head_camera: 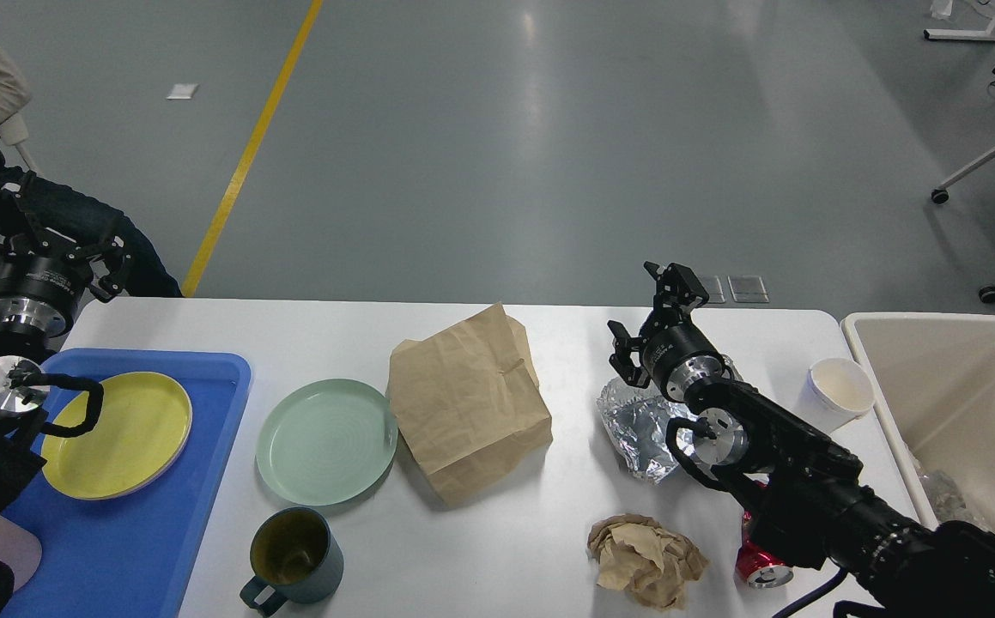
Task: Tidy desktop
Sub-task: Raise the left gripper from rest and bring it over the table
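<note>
Desktop (549,532): white, fills lower frame, long axis left-right; blue tray (214,446) at lower left holds yellow plate (115,433); green plate (326,440) and dark mug (295,558) just right of tray; brown paper bag (467,412) at centre; foil wad (639,421), crumpled paper (647,562), red can (759,566), paper cup (838,390) at right, near beige bin (961,403). Right gripper (656,313): fingers spread, empty, just above foil, nearer to litter. Left gripper (46,223): fingers apart, empty, upper left, beyond desktop edge.
</note>
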